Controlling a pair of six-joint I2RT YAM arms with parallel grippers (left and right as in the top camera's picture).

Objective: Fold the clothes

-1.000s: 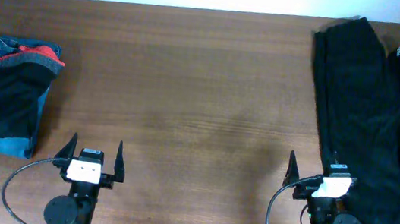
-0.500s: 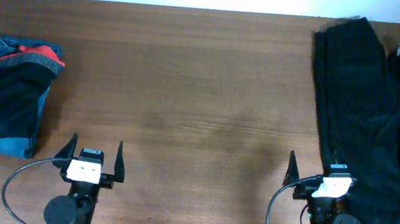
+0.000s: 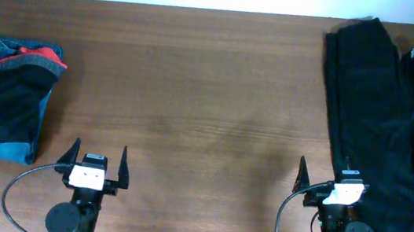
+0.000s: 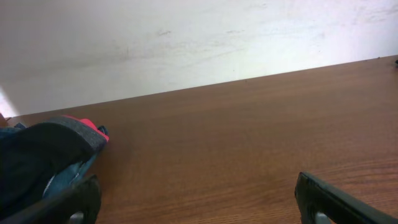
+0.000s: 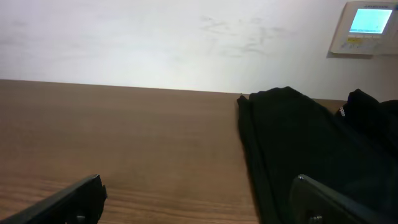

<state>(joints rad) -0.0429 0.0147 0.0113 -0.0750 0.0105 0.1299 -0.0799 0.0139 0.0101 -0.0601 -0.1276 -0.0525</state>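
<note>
Black clothes (image 3: 376, 121) lie spread flat along the table's right side; they also show in the right wrist view (image 5: 298, 143). A folded stack of clothes (image 3: 5, 99), black on blue with a red and grey band, sits at the left edge and shows in the left wrist view (image 4: 43, 155). My left gripper (image 3: 96, 160) is open and empty near the front edge, to the right of the stack. My right gripper (image 3: 326, 175) is open and empty at the front, its right finger over the black clothes' left edge.
The brown wooden table (image 3: 194, 91) runs back to a white wall (image 4: 186, 43). A wall control panel (image 5: 367, 28) shows at the upper right of the right wrist view. Cables (image 3: 12, 187) loop beside both arm bases.
</note>
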